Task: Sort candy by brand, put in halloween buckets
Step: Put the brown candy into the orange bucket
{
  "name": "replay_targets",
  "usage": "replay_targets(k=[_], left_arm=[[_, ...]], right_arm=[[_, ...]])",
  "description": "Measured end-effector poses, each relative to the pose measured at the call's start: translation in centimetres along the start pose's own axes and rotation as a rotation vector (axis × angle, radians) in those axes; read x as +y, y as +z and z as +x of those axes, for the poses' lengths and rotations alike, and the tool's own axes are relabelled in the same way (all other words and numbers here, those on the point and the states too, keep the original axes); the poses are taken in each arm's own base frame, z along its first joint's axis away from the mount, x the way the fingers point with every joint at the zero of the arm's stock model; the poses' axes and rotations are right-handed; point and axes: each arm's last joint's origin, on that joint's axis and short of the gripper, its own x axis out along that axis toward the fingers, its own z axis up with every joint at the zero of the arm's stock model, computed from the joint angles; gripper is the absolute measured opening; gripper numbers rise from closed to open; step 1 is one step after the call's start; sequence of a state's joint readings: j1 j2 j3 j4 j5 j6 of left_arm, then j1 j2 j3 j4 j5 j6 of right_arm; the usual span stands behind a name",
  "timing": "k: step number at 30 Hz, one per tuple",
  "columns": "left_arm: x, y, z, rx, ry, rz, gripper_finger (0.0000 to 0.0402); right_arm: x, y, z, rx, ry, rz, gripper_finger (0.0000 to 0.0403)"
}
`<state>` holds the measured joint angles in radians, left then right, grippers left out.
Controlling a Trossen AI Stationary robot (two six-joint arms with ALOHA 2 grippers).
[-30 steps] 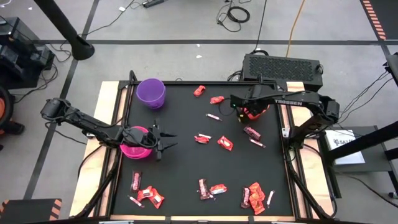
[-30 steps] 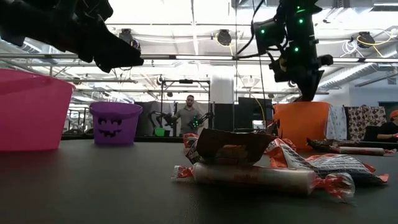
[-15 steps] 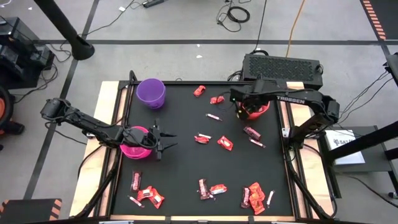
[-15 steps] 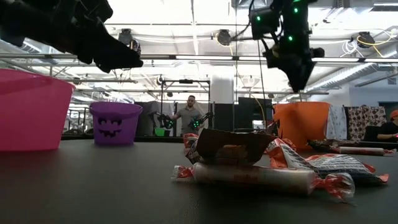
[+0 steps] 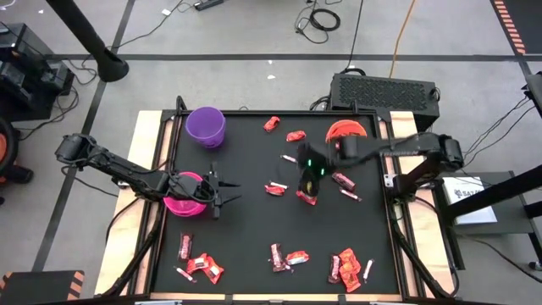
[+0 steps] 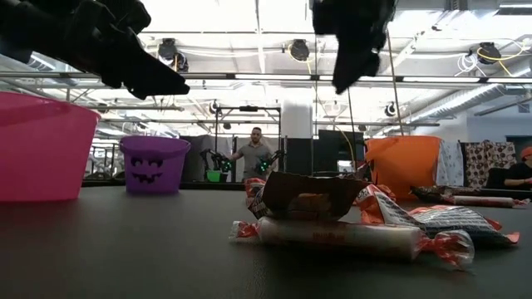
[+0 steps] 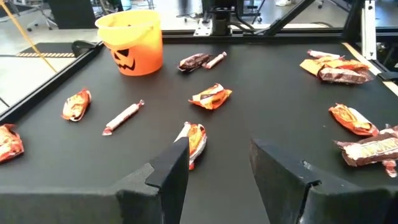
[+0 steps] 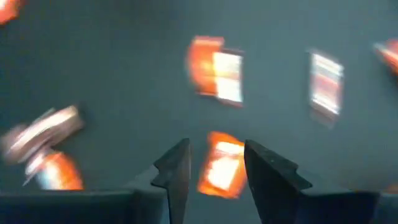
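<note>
**A:** Candy (image 5: pixel 196 267) lies scattered over our table (image 5: pixel 246 220): a cluster at seven o'clock, more at five o'clock, loose pieces through the middle and up toward twelve. Where are we, going left to right?

**B:** At nine o'clock our left gripper (image 5: pixel 222 193) hangs just beside the pink bucket (image 5: pixel 185 194), fingers spread, nothing between them. The purple bucket (image 5: pixel 206 125) sits at eleven o'clock.

**A:** And the centre?

**B:** Our right gripper (image 5: pixel 310 174) is over the middle, jaws parted and empty, right above an orange-red packet (image 5: pixel 306 196). Its wrist view shows that packet (image 8: pixel 221 165) between the two fingers, not yet touched. The orange bucket (image 5: pixel 345 133) stands at one o'clock.

**A:** So we judge this the reach for a fresh piece?

**B:** Yes. Most sweets are unsorted. Next we need a straight descent, fingers straddling the packet, a firm close on the slippery wrapper, then a lift toward the matching bucket.
</note>
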<state>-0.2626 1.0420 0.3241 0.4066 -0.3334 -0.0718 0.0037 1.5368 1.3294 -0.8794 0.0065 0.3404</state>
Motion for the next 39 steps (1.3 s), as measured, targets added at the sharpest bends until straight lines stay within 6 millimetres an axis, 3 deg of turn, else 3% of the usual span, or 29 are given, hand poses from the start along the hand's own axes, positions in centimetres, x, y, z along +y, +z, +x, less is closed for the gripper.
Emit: replay_targets(k=[4,8,12,16,21,26,33,39], left_arm=[[0.0,0.0,0.0,0.001,-0.017,-0.001,0.0176],[-0.1,0.0,0.0,0.000,-0.017,-0.001,0.0176],[0.0,0.0,0.0,-0.001,-0.017,-0.001,0.0176],[0.0,0.0,0.0,-0.002,-0.017,-0.001,0.0176],[0.0,0.1,0.0,-0.004,-0.016,0.009,0.0176],[0.0,0.2,0.0,-0.014,-0.017,0.022,0.0176],[-0.1,0.1,0.0,-0.011,-0.022,0.023,0.0176],[-0.1,0.0,0.0,0.000,-0.022,0.023,0.0176]], right_arm=[[4.9,-2.2,2.1,-0.089,0.182,-0.366,0.0141],[7.9,-5.5,4.8,-0.224,0.263,-0.660,0.0141],[9.1,-8.4,6.9,-0.390,0.324,-0.839,0.0141],[8.9,-9.7,7.9,-0.532,0.363,-0.820,0.0141],[9.0,-10.4,10.7,-0.514,0.372,-0.785,0.0141],[9.9,-10.2,14.1,-0.458,0.340,-0.875,0.0141],[11.2,-8.7,17.0,-0.405,0.320,-0.882,0.0141],[11.5,-7.8,18.1,-0.304,0.292,-0.895,0.0141]])
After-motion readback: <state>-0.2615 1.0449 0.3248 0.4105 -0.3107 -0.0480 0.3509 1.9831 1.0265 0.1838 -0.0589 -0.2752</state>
